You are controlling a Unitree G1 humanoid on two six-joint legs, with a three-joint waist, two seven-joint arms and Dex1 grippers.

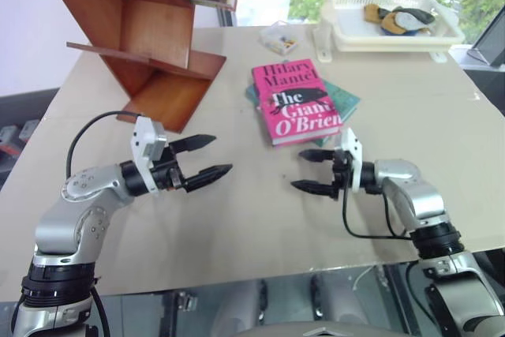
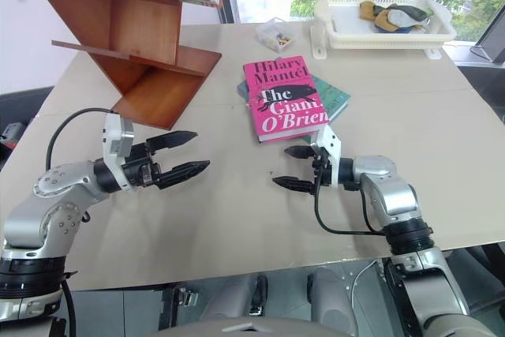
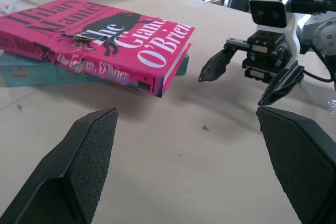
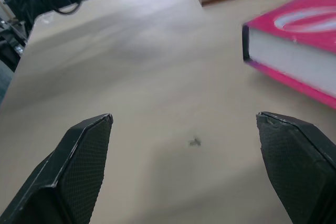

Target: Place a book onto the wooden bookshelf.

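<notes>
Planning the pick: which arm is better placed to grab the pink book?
Probably right. The right tool is open, empty, and sits just off the near edge of the pink book. The left tool is also open but farther off, nearer the wooden bookshelf.

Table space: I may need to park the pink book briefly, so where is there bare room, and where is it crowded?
Bare table lies between the open left gripper and open right gripper, and along the near edge. Crowded: the far side, with the bookshelf, white basket, and the book lying on a teal book.
</notes>
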